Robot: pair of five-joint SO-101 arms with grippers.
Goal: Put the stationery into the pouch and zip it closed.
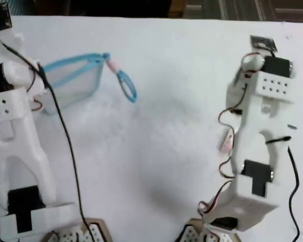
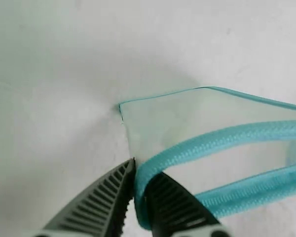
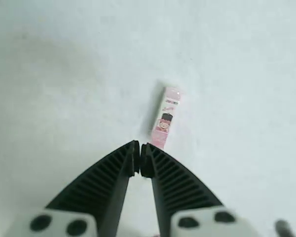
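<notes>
The transparent plastic pouch (image 1: 73, 80) with a light blue zipper lies flat on the white table (image 1: 161, 151) in front of the left arm, and its blue pull loop (image 1: 126, 85) points toward the middle of the table. I judge that this pouch is very light and soft, so it will fold and slide easily when one end is pulled; the woven zipper band (image 2: 212, 143) is the firmest part and the best place to take it. The left gripper (image 2: 134, 185) does exactly this: its jaws are pressed together on the corner of the zipper band, with the fabric pinched between them. The small pink rectangular eraser-like piece (image 3: 166, 117) lies flat on the table just beside the right arm, well apart from the pouch. It seems light and stiff, and its narrow sides should be good for a grasp across the width. The right gripper (image 3: 139, 159) has its jaws brought fully together with nothing between them, and its tips are just at the near end of the pink piece; I cannot tell if they touch it.
</notes>
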